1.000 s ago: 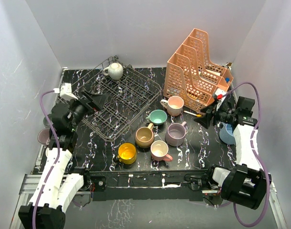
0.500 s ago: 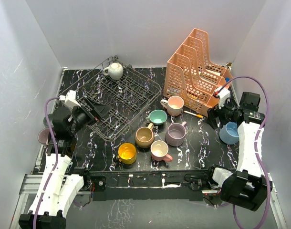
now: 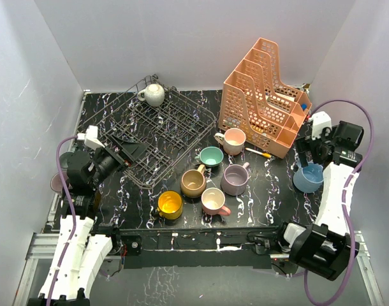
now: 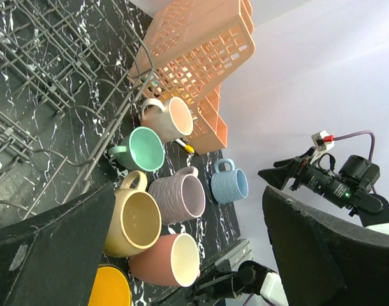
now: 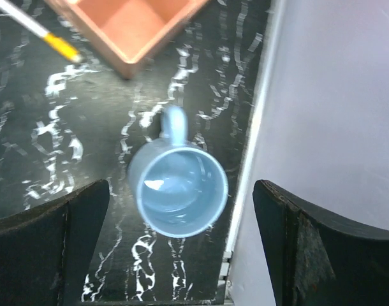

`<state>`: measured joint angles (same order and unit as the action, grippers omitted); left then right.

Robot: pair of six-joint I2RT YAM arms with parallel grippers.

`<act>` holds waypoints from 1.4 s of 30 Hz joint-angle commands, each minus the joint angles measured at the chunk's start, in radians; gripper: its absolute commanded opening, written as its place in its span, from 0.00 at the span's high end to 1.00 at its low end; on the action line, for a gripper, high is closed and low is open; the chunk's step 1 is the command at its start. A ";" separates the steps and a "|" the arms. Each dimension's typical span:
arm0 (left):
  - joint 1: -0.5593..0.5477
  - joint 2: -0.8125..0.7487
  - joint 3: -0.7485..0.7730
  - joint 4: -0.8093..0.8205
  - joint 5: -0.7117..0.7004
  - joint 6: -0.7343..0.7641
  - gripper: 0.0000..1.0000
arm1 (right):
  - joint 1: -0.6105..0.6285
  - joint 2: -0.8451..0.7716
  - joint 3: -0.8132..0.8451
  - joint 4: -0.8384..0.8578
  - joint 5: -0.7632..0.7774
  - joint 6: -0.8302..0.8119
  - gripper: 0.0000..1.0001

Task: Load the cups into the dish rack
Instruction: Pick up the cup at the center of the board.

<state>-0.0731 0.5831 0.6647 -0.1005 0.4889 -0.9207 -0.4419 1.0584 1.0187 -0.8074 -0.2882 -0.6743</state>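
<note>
Dish rack (image 3: 159, 134) sits on far-left part of bench (image 3: 271, 197), turned at an angle to the edges. Only 1 cup in it: cream cup (image 3: 153, 94), at rack's far corner. Rest of rack holds nothing. Orange organizer (image 3: 264, 95) stands at far-right corner; pencil (image 3: 258, 152) lies just beside its near side.

Other cups all on bench, mouths up, btwn rack and organizer and toward near edge:
- pale pink cup (image 3: 234, 140) nr organizer
- teal cup (image 3: 212, 156)
- tan cup (image 3: 193, 183)
- lilac cup (image 3: 234, 180)
- pink cup (image 3: 213, 201)
- yellow cup (image 3: 169, 205) closest to near edge
- blue cup (image 3: 307, 178) alone by right edge, empty
- mauve cup (image 3: 57, 183) at left edge, partly hidden by left arm

Left fingers (image 3: 132, 148): spread wide, nothing btwn them, over rack's near-left side; can't tell if touching wire.

Right fingers (image 3: 307, 153): spread wide, pointing down above blue cup, cup btwn them in wrist view, not gripped.
</note>
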 commanded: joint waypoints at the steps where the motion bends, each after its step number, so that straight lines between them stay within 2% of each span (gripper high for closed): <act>1: 0.007 0.018 -0.020 0.045 0.056 -0.039 0.03 | -0.085 0.024 0.038 0.138 0.073 0.042 0.00; 7: 0.007 0.044 -0.033 0.099 0.069 -0.065 0.03 | -0.215 0.106 0.041 0.145 0.017 0.010 0.01; 11: 0.007 0.059 -0.034 0.110 0.078 -0.070 0.03 | -0.256 0.150 0.014 0.174 0.015 -0.019 0.13; 15: 0.007 0.063 -0.037 0.112 0.082 -0.074 0.03 | -0.261 0.170 -0.020 0.199 0.021 -0.027 0.21; 21: 0.007 0.069 -0.043 0.120 0.090 -0.086 0.03 | -0.262 0.207 -0.076 0.224 0.016 -0.033 0.43; 25: 0.007 0.073 -0.036 0.118 0.095 -0.084 0.03 | -0.262 0.242 -0.103 0.234 0.015 -0.041 0.45; 34: 0.007 0.080 -0.046 0.141 0.106 -0.101 0.03 | -0.263 0.329 -0.153 0.253 0.000 -0.059 0.63; 36: 0.007 0.082 -0.046 0.147 0.109 -0.102 0.03 | -0.263 0.340 -0.158 0.256 -0.001 -0.066 0.64; 42: 0.007 0.082 -0.041 0.156 0.122 -0.111 0.03 | -0.263 0.340 -0.166 0.259 0.003 -0.095 0.90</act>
<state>-0.0731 0.6697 0.6205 0.0242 0.5701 -1.0153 -0.7033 1.4082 0.8665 -0.5755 -0.2661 -0.7380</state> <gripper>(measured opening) 0.970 0.169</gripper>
